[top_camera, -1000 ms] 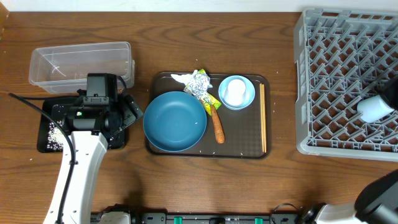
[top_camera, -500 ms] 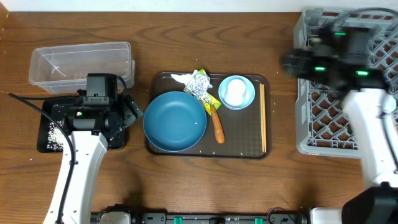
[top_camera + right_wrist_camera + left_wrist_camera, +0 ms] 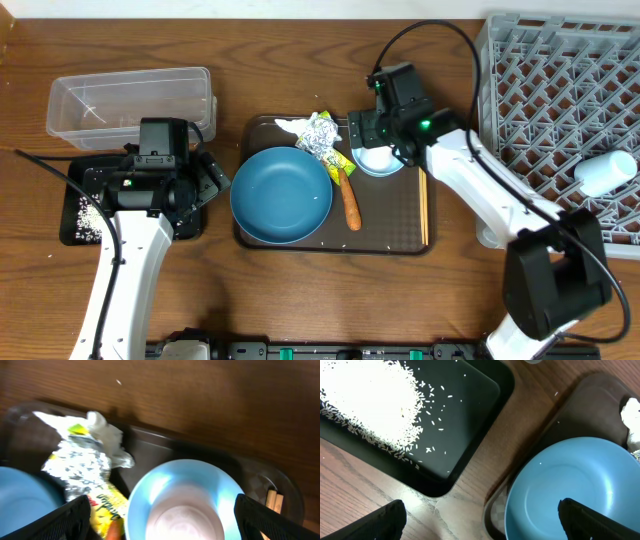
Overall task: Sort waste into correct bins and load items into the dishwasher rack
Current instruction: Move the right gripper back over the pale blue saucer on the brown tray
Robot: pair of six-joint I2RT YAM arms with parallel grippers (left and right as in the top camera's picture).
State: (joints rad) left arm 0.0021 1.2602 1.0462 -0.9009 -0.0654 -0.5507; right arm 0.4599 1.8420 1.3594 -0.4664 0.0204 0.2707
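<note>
Chopsticks point(image 3: 423, 215) lie along the brown tray's point(image 3: 390, 228) right edge, long axis front-to-back

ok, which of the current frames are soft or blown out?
Right wrist: motion-smeared throughout; the foil and the pale-blue bowl have soft edges but are still recognisable. Left wrist: sharp, though the rice pile clips to flat white, with grains separating only at its fringe on the black tray. Overhead: crisp and evenly lit.
</note>
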